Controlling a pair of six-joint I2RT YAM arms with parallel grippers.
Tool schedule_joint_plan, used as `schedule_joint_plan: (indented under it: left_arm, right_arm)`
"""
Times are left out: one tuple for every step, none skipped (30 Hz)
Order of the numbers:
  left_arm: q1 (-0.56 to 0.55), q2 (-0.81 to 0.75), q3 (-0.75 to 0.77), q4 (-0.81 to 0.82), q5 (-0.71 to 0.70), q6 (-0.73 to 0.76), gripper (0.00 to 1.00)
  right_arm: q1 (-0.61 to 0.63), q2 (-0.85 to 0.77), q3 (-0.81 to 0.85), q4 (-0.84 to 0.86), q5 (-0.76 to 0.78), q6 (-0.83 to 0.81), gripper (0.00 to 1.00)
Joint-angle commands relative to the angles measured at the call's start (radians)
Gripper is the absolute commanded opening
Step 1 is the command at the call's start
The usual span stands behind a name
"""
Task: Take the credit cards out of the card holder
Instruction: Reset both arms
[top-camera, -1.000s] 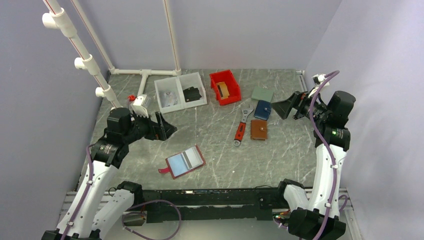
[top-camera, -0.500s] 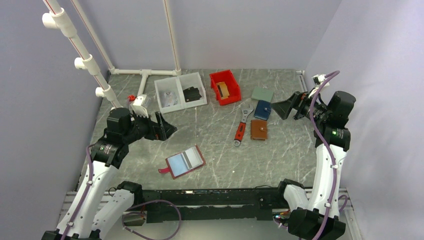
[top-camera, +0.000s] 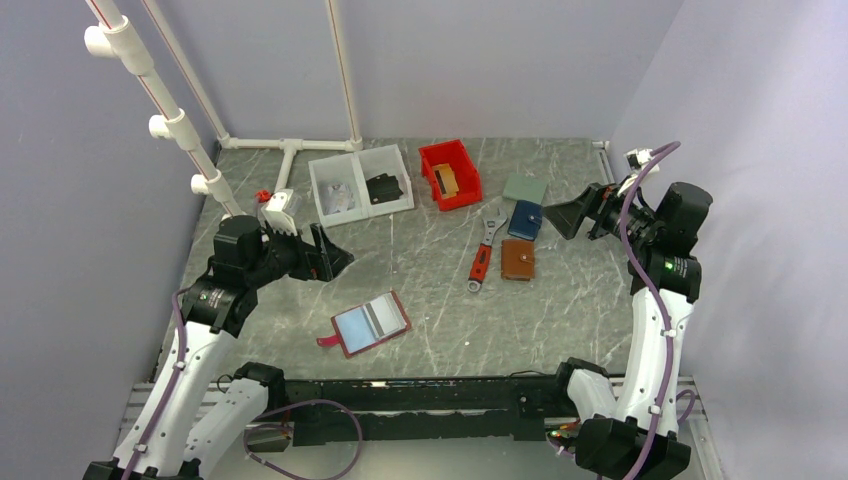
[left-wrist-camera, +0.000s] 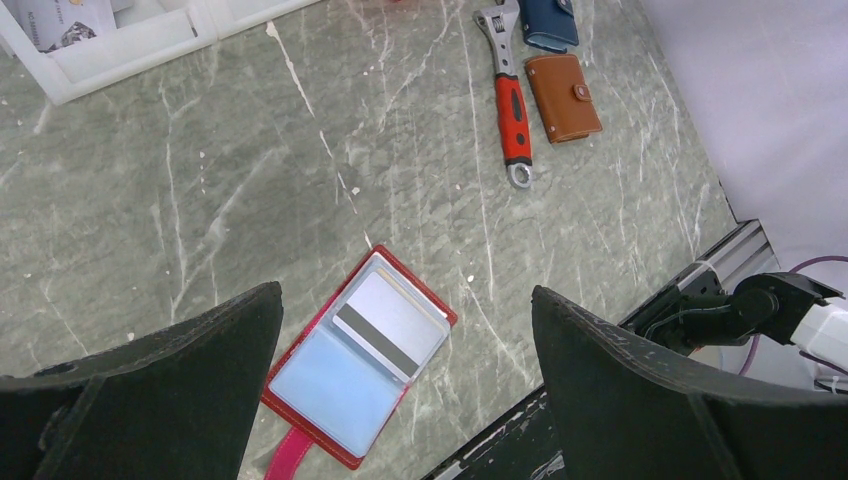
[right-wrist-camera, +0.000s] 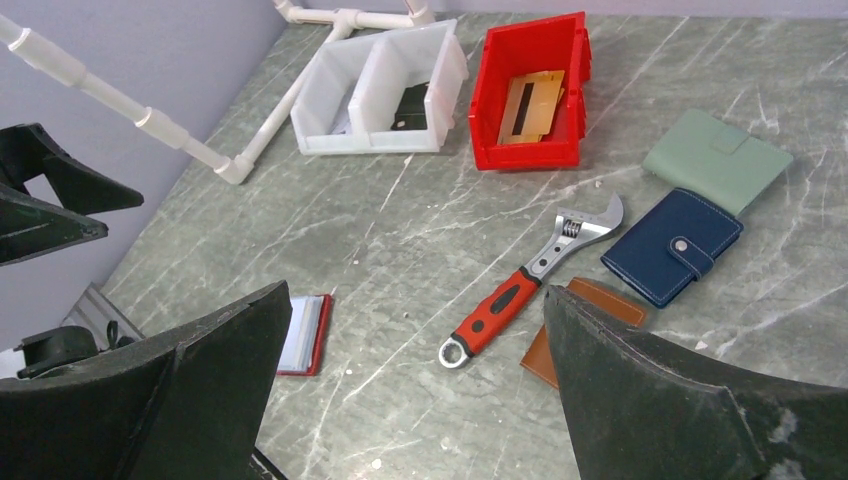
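Lying open on the grey marble table, the red leather-like bi-fold card holder holds a pale magnetic-striped credit card in its pocket: extraction outstanding. A tan-orange card lies in the red plastic bin. The left gripper and right gripper stand wide, empty, well clear.

The top camera looks down from behind the near worktop edge; both raised wrist cameras share the card holder and wrench.
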Motion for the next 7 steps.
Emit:
schedule_joint_plan:
  left_arm:
    - [0.007, -0.014, 0.001, 0.024, 0.01, 0.029, 0.99]
    - [0.007, -0.015, 0.001, 0.024, 0.01, 0.03, 0.99]
    - [0.007, -0.014, 0.001, 0.025, 0.012, 0.029, 0.99]
    - [0.007, -0.014, 0.001, 0.024, 0.012, 0.029, 0.99]
    - [0.007, -0.014, 0.001, 0.023, 0.013, 0.029, 1.0]
    - [0.007, -0.013, 0.001, 0.024, 0.014, 0.028, 0.99]
    - [0.007, -0.013, 0.001, 0.026, 0.015, 0.03, 0.99]
  right_arm:
    - [-0.005, -0.015, 0.032, 0.01, -0.018, 0.0, 1.0]
    - [-0.006, -0.014, 0.032, 0.009, -0.021, -0.007, 1.0]
    - [-0.006, -0.015, 0.031, 0.007, -0.026, -0.021, 1.0]
    - [-0.006, -0.015, 0.028, 0.007, -0.029, -0.029, 1.0]
    - [-0.006, -0.014, 0.024, 0.011, -0.029, -0.029, 1.0]
    - [-0.005, -0.014, 0.02, 0.016, -0.033, -0.032, 1.0]
    - [-0.005, -0.012, 0.02, 0.02, -0.039, -0.041, 1.0]
